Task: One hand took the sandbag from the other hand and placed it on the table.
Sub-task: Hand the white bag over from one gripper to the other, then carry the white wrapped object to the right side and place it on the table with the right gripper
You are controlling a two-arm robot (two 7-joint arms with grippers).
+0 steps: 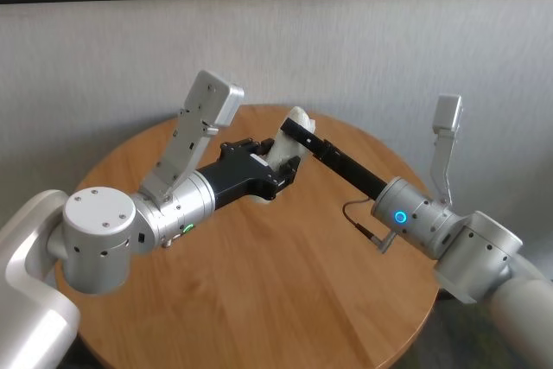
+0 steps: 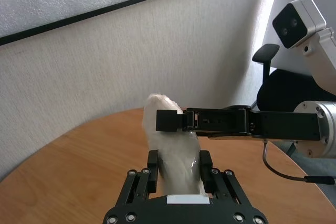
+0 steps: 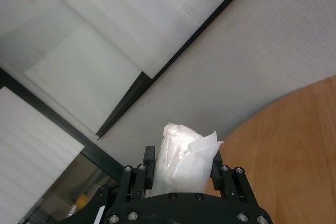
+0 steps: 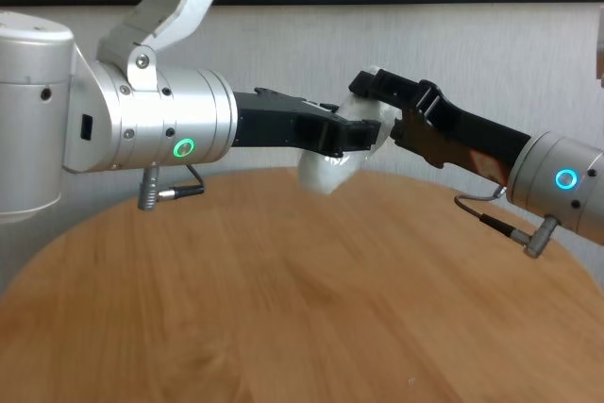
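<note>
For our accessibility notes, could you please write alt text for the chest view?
Both grippers are at the sandbag in the air above the table: the left gripper opening around its middle, the right gripper holding its upper end.

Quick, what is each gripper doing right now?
Left gripper: opening around the sandbag's lower part.
Right gripper: closed on its upper end, above the table.

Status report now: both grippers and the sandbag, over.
Left gripper opening around sandbag, above table. Right gripper shut on its upper end. Nothing in the way.
</note>
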